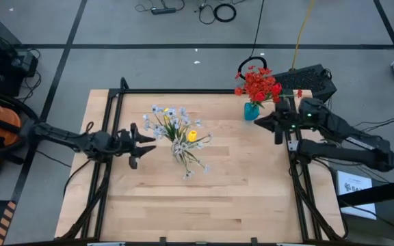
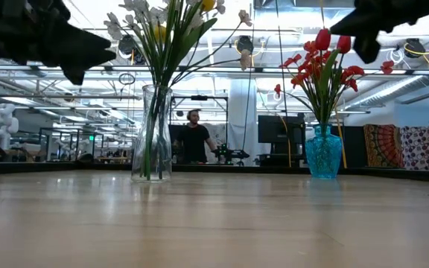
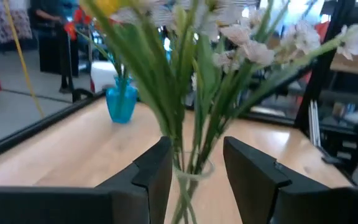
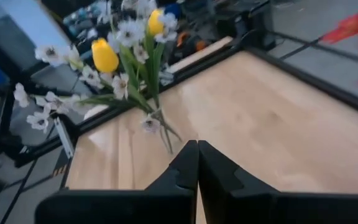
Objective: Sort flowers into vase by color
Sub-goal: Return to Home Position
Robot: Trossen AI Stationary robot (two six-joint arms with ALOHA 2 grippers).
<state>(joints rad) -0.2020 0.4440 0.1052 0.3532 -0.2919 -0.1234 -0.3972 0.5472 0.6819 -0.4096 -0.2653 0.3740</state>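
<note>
A: Where did the flowers end up?
B: The red flowers (image 1: 260,85) stood in the blue vase (image 1: 251,112) on the right side of the worktop (image 1: 238,198). The white and yellow flowers (image 1: 173,126) stood in the clear vase (image 2: 152,134) near the middle.
A: And the arms?
B: The left gripper (image 3: 196,149) hung spread, just beside the clear vase. The right gripper (image 4: 197,147) had its fingers pressed together, near the blue vase.

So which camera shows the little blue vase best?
The low view: the blue vase stands whole, side-on. From above, red flowers cover its top; the left wrist view shows it far off; the right wrist view misses it.
</note>
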